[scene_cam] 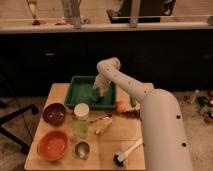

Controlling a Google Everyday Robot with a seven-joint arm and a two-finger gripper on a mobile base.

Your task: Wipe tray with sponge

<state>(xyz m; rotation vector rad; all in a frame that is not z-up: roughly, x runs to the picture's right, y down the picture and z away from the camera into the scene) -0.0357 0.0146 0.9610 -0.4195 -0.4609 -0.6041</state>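
The green tray (80, 92) sits at the back middle of the wooden table (60, 92). My gripper (98, 93) reaches down into the tray's right half from the white arm that curves in from the right. A small blue-teal sponge (95, 96) shows at the gripper's tip, held against the tray's bottom. The gripper hides most of the sponge.
A dark bowl (54, 113) and an orange bowl (51, 145) stand at the front left. A green cup with a white lid (81, 120), a metal cup (81, 149), a yellow item (103, 127), an orange fruit (120, 106) and a white-handled brush (127, 152) lie in front of the tray.
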